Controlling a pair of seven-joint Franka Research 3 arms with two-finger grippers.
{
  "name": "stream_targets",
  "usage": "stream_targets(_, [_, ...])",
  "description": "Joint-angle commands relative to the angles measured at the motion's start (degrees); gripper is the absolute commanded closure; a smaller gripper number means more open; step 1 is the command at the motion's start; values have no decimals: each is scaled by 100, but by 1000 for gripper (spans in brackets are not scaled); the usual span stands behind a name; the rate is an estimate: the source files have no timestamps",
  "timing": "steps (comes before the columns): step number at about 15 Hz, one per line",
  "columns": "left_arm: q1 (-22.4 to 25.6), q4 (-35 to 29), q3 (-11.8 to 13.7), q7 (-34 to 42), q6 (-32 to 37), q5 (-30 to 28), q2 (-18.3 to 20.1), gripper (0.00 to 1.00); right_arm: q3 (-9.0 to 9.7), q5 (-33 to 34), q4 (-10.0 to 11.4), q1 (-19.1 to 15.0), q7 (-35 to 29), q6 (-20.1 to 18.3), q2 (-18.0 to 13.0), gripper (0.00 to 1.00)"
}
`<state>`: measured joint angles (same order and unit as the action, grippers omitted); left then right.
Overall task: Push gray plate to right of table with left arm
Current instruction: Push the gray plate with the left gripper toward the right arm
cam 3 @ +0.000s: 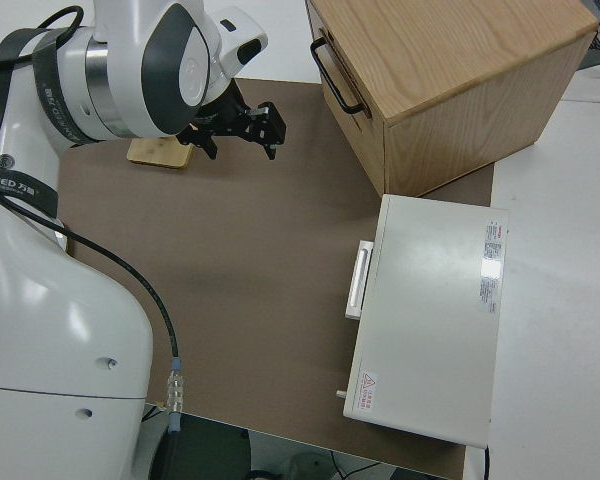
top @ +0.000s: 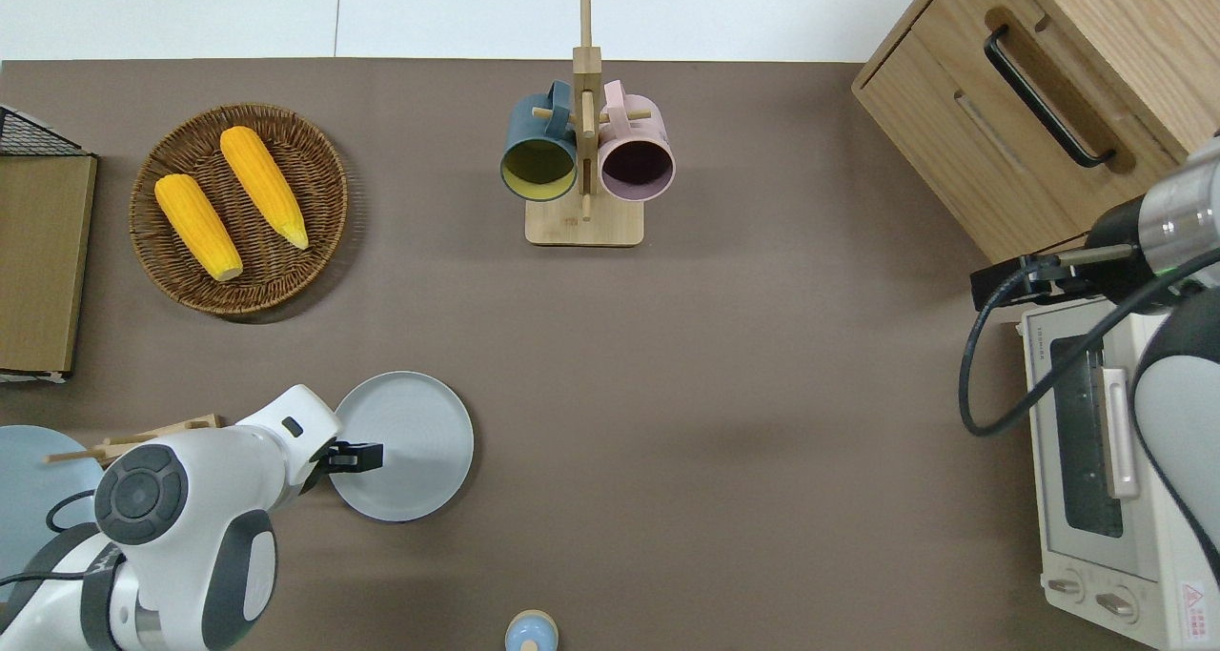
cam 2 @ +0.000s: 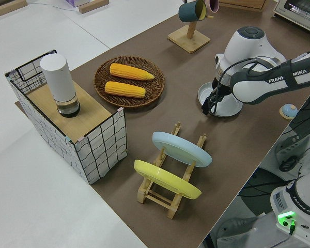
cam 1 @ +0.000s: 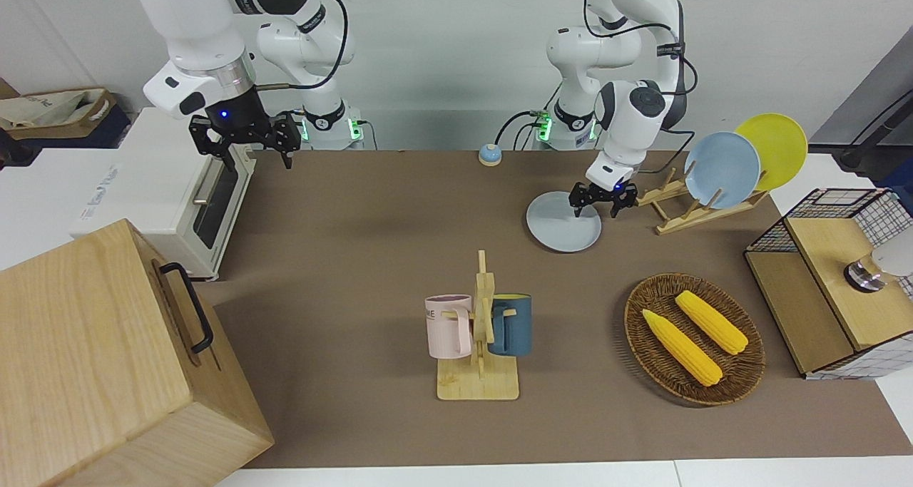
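The gray plate (top: 415, 432) lies flat on the worktop (top: 724, 365), toward the left arm's end. It is nearer to the robots than the wicker basket (top: 329, 170) of corn and just beside the wooden dish rack (cam 1: 681, 212). The left tool (top: 357, 457) sits low over the plate's edge on the left arm's side, apparently just inside the rim. It is spread fully open; it seems to have hold of nothing. The right arm is parked.

The main risk, as I judge it, is the contact point. Bearing down on the plate's edge rather than against it could tip the opposite side up. The tool could also skid across the smooth floor of the plate without carrying it along. Riding too high, it would pass over the plate altogether.

An off-centre push is the next worry. The plate is round and would likely spin and veer: farther from the robots it meets the mug stand (top: 583, 222), nearer to them the small blue knob (top: 531, 632).

The travel toward the right arm's end is long, so reach may give out, leaving the plate mid-worktop. At that end stand the toaster oven (top: 1110, 479) and the wooden cabinet (top: 963, 136), which an overshoot could strike.

The left arm's elbow also swings close to the rack holding the sky-blue plate (cam 1: 720, 170) and yellow plate (cam 1: 777, 145); a brush there could knock them.
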<state>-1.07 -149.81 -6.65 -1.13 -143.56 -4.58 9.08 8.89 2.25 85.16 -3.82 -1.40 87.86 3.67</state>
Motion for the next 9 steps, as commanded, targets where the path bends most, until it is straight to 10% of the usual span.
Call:
stream_targets(1, [-69,-92,50,-37,-198,-78,-99,9,-1,-40,-8,-4,-18,-59,-33,17])
stream_targets(5, [-69,-92,50,-45,-277,-78,-170,65,-1,-40,-8,-4,-18,-59,-33,17])
stream_targets(9, [-43,-84,59,-36,-286,-78,-170,560,-1,-40,-8,-4,-18,-59,-33,17])
